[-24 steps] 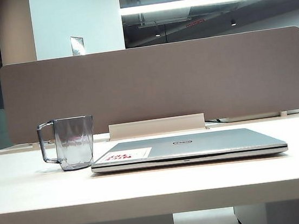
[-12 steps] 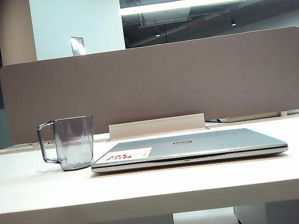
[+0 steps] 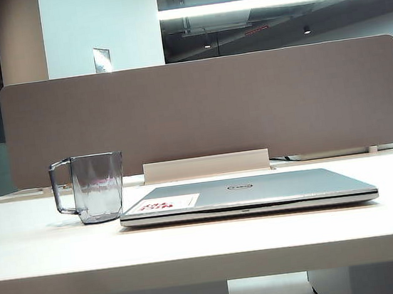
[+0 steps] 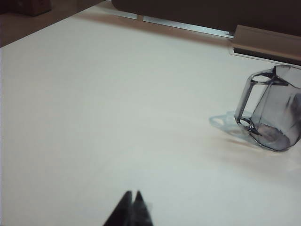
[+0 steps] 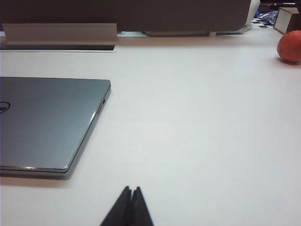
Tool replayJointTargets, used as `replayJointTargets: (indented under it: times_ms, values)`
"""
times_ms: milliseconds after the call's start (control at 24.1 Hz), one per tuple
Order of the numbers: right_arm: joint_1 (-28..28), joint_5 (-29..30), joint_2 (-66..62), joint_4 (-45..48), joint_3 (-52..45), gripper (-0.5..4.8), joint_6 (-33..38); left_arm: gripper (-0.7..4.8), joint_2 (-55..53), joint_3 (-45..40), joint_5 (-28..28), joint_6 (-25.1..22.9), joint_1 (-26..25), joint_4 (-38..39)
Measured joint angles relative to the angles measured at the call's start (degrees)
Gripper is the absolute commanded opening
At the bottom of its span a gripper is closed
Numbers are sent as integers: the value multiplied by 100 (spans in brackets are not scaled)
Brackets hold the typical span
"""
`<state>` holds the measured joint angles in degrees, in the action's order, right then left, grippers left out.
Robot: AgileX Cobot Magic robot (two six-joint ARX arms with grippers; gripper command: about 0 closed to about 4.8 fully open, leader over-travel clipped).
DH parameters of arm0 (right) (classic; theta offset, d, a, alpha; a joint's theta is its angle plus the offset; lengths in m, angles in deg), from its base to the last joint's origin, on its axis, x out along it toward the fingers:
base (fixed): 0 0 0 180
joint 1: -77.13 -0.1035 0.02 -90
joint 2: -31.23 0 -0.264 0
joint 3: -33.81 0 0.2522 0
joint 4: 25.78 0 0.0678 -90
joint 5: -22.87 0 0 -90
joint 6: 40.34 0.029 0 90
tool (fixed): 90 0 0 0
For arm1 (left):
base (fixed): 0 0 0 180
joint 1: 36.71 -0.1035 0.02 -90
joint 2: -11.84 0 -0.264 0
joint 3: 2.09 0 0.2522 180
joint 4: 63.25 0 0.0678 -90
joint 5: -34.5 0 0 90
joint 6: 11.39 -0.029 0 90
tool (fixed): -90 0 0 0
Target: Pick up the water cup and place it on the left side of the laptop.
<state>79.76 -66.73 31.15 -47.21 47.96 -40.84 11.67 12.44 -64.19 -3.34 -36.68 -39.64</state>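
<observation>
The smoky-grey water cup stands upright on the white table, just off the left end of the closed silver laptop, its handle pointing away from the laptop. In the left wrist view the water cup sits well ahead of my left gripper, which is shut and holds nothing. My right gripper is shut and empty over bare table beside the right end of the laptop. Neither gripper shows in the exterior view.
A grey partition panel runs along the table's far edge, with a beige bracket at its foot. An orange-red ball and a small box lie at the far right of the table.
</observation>
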Motion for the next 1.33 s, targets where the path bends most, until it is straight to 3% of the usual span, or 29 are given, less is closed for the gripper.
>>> replayJointTargets:
  times_ms: [332, 457, 1329]
  values:
    - [0, 0, 0, 0, 0, -1, 0, -5, 0, -7, 323, -577, 0, 0]
    - [0, 0, 0, 0, 0, -1, 0, -5, 0, -13, 708, -866, 0, 15]
    - [0, 0, 0, -2, 0, -1, 0, -6, 0, -15, 721, -870, 0, 20]
